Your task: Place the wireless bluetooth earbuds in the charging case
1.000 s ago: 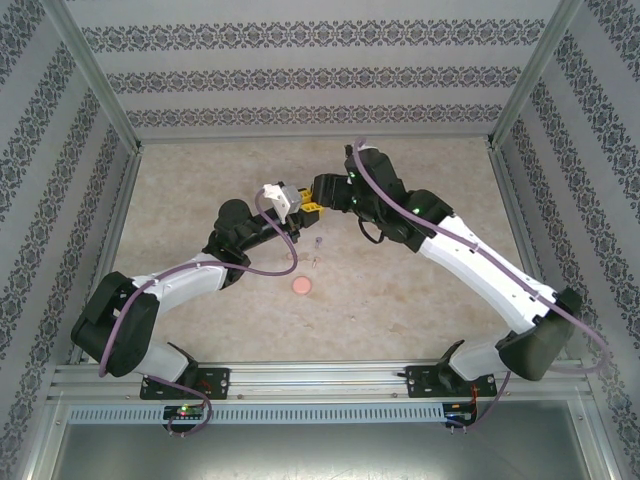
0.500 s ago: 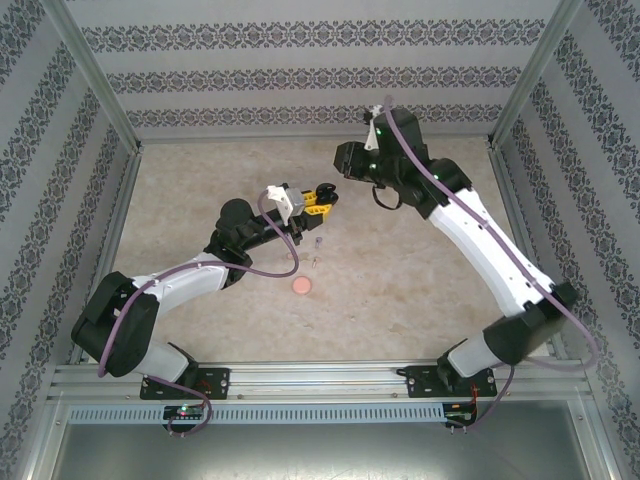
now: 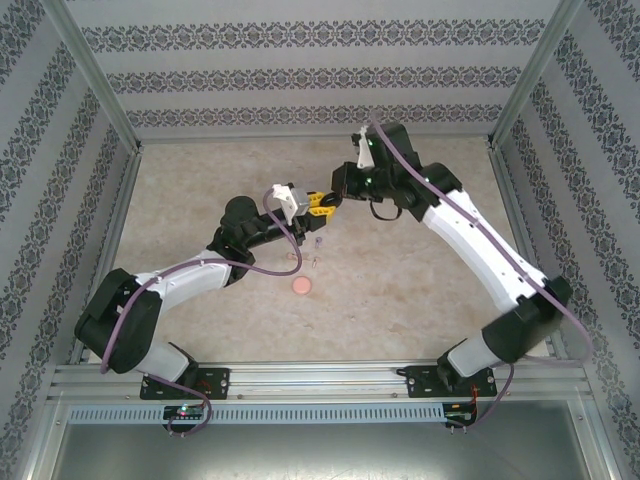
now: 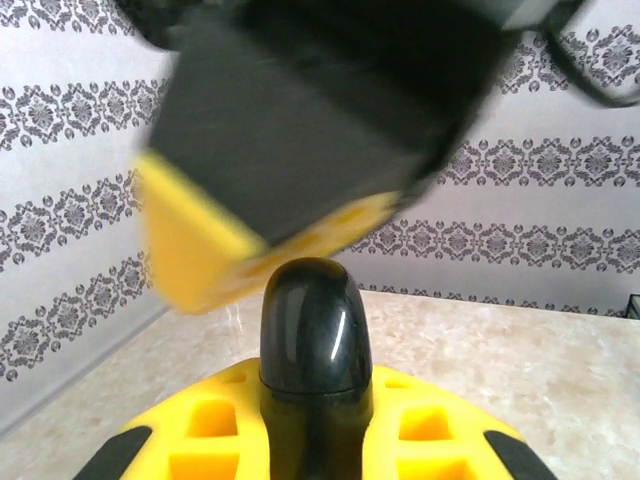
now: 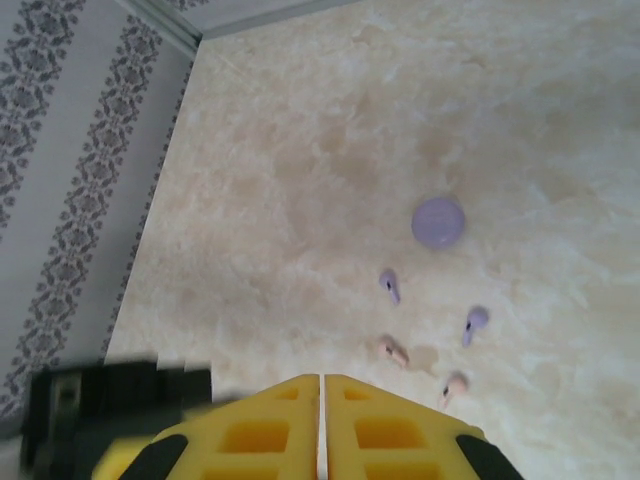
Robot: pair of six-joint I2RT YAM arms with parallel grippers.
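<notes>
Four of the wireless bluetooth earbuds lie flat on the table (image 3: 200, 200), loose around its middle and a touch toward the near edge, and none of them sits in a case. The two lilac earbuds (image 5: 389, 285) (image 5: 475, 320) have their bulbs toward the small round case (image 5: 438, 221) and their stems trailing away from it, leaning in toward each other. Just beyond them the two pink earbuds (image 5: 393, 350) (image 5: 455, 385) lie angled much the same way. It's a beige marbled top, boxed in by walls of striped damask wallpaper (image 3: 300, 90), with aluminium posts (image 3: 95, 75) at the corners and a slotted rail (image 3: 320, 375) along the near edge. Up in the air, the left arm (image 3: 180, 280) stretches from the near left corner with its elbow bent. The left gripper (image 3: 316, 201) is raised over the middle, clamped on a glossy black case (image 4: 315, 330) that stands upright between the yellow fingers (image 4: 430, 430), rounded end up. The right arm (image 3: 480, 250) climbs from the near right corner, peaks toward the far edge and folds its wrist back to the left. That puts the right gripper (image 5: 322, 385) tip to tip with its partner, jaws nearly shut on nothing I can see. From the left wrist it's a blur right over the black case, and I can't tell whether they touch.
</notes>
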